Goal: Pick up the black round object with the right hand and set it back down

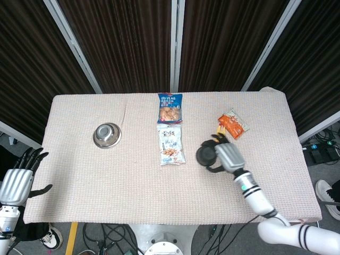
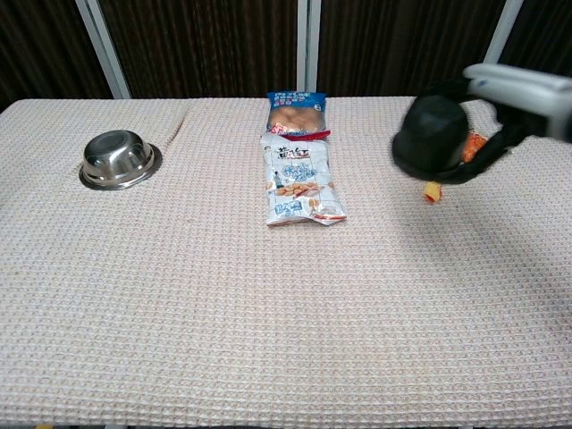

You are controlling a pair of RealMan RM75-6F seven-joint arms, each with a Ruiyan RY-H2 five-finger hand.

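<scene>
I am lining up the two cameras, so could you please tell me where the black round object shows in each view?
Head view: the black round object is right of centre, gripped by the right robot hand.
Chest view: it is at upper right, held above the cloth.
Shared landmark: the white snack bag lies to its left in both.

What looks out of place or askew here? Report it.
Nothing is spilled or damaged. The only oddity: the right hand holds the black round object above the table, hiding most of the yellow toy. Snack bags and bowl lie undisturbed.
</scene>
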